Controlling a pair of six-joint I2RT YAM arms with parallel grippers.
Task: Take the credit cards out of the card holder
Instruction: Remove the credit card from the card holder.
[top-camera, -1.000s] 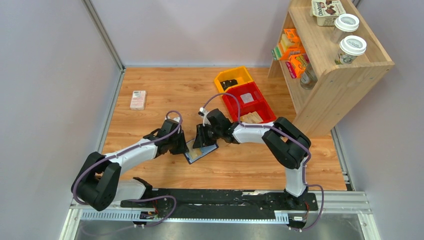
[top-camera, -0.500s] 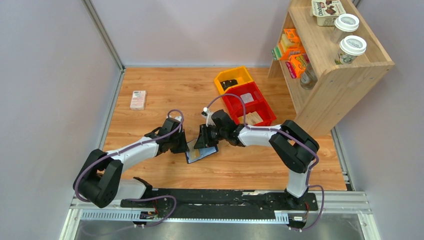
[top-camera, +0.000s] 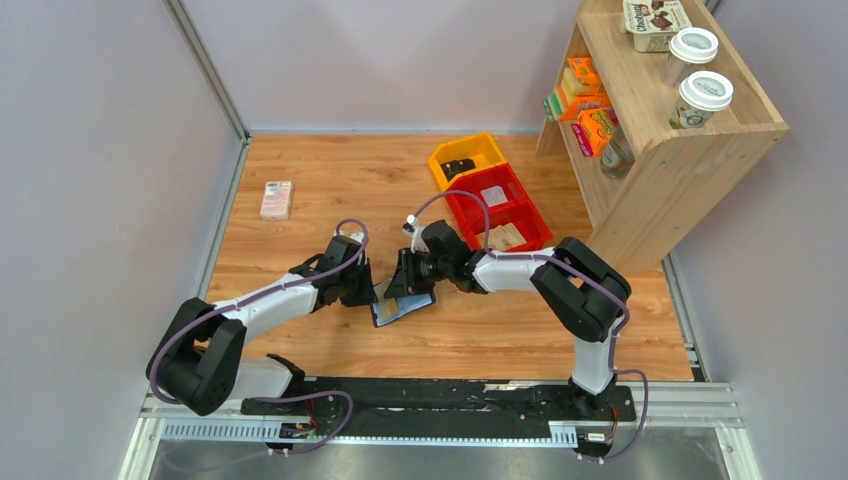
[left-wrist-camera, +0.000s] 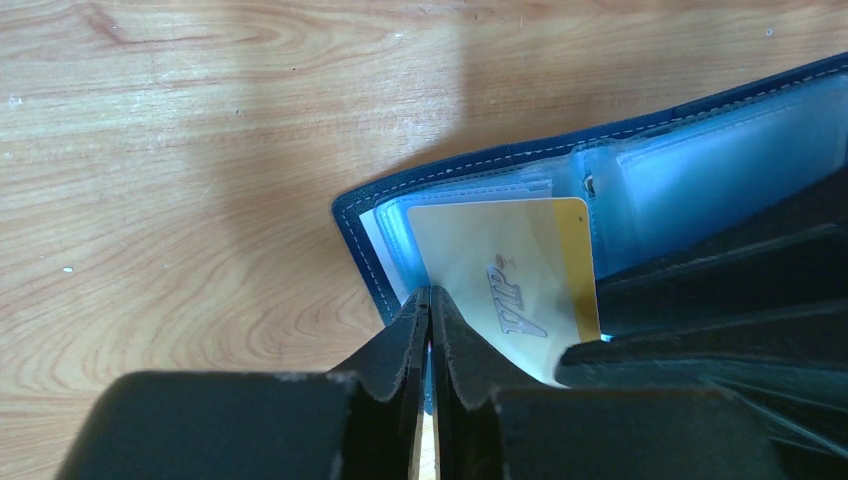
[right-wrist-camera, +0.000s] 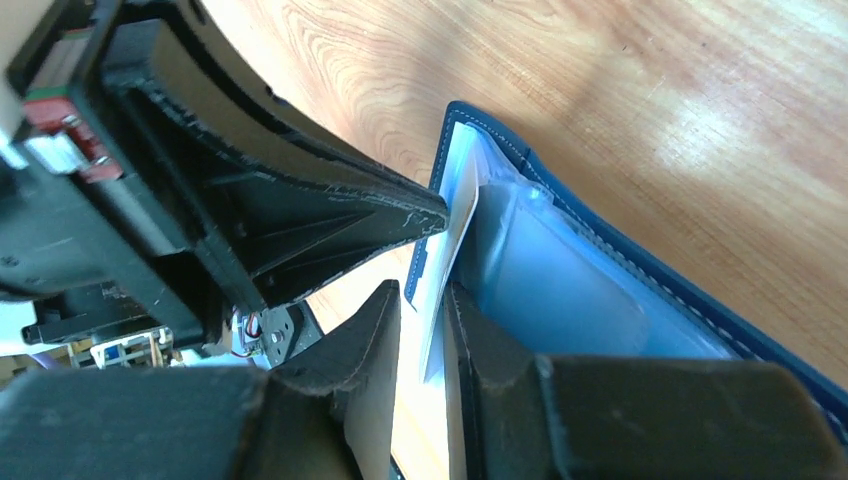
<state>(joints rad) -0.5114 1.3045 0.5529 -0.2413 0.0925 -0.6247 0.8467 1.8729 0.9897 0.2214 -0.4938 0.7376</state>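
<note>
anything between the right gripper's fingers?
Yes: right wrist view shows the pale yellow VIP card edge-on between the right gripper fingers, sticking out of the open navy-blue card holder.

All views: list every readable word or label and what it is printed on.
"VIP": on the yellow-edged card sticking out of the card holder.
"Choc...", partly legible: carton on top of the shelf.
Cup lids, shelf boxes, pink-white box: print too small to read.

Bright, even light; soft shadows on the wood, near wrist-view foregrounds blurred.
</note>
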